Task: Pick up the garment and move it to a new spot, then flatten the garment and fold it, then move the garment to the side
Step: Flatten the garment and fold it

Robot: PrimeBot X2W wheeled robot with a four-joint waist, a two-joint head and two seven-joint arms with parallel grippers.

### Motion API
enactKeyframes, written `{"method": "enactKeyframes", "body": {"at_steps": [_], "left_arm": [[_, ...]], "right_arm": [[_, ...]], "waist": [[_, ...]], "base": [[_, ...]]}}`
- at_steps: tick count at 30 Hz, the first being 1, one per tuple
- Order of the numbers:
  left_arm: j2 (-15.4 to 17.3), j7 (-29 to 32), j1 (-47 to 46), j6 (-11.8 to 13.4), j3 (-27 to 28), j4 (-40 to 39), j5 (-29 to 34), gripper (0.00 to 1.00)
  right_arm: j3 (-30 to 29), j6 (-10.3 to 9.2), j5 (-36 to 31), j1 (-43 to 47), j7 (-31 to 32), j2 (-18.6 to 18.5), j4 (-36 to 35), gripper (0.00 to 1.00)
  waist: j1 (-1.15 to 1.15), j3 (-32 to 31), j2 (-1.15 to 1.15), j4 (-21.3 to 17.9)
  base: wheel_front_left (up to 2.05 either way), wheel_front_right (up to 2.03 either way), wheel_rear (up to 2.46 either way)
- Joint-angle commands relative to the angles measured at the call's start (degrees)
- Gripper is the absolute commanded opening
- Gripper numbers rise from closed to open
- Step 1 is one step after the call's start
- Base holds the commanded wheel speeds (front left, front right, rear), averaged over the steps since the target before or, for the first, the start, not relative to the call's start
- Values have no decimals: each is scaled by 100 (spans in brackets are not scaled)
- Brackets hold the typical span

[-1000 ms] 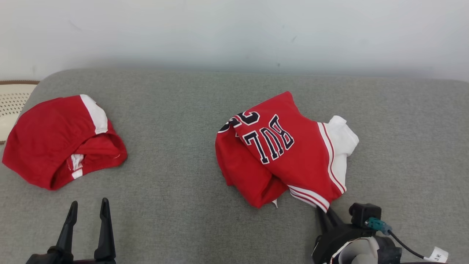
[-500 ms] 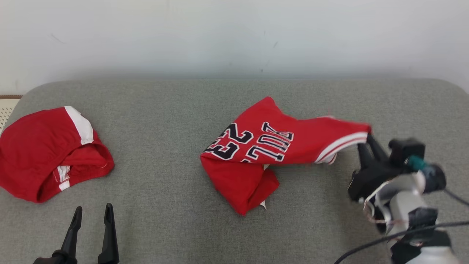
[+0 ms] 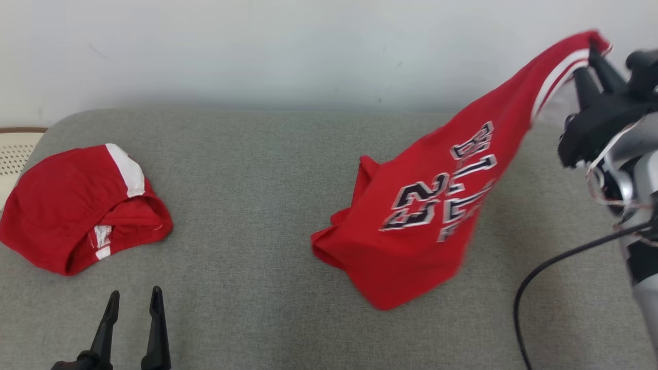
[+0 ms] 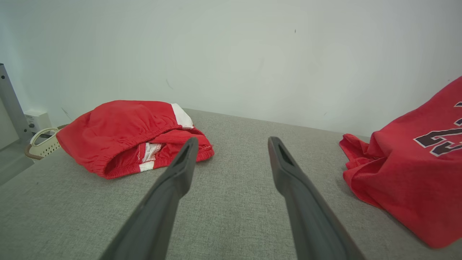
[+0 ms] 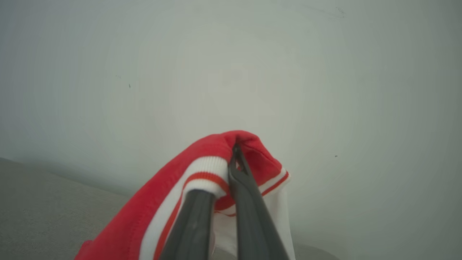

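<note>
Red jersey [image 3: 426, 216]: "23" in black, white-edged numerals reads clearly; the lettering beside it is too blurred to read. Right gripper [image 3: 587, 60] is clenched on the jersey's red-and-white striped armhole trim, raised over the right end of the grey cushion [image 3: 247, 169]. Jersey hangs slantwise from it, lower bunch resting mid-cushion.

Right wrist view: armhole trim draped over one finger. Left wrist view: left gripper [image 4: 234, 141] spread and empty over the cushion's near edge. Red shorts [image 4: 133, 133] lie at the cushion's left end, pale basket [image 4: 43, 144] just off it.
</note>
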Motion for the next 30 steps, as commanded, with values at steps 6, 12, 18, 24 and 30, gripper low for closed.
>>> {"method": "enactKeyframes", "body": {"at_steps": [6,12,18,24,30], "left_arm": [[-1,-15,-35,-12,17,46,-76,100],[-2,-15,-104,-30,0,47,-76,100],[-1,-15,-108,-37,4,73,-66,100],[-2,-15,-51,-8,48,70,-82,100],[-1,-15,-67,-10,3,82,-91,100]], "right_arm": [[183,-4,256,-559,267,-343,105,0],[392,-4,355,-685,346,-345,495,0],[559,-4,418,-736,410,-374,1000,100],[781,-4,544,-803,573,-448,1197,100],[952,-4,719,-738,685,-521,1229,100]], "waist": [[0,75,0,150],[0,155,0,251],[0,202,0,292],[0,194,0,197],[0,157,0,46]], "base": [[0,0,0],[0,0,0],[0,0,0],[0,0,0],[0,0,0]]}}
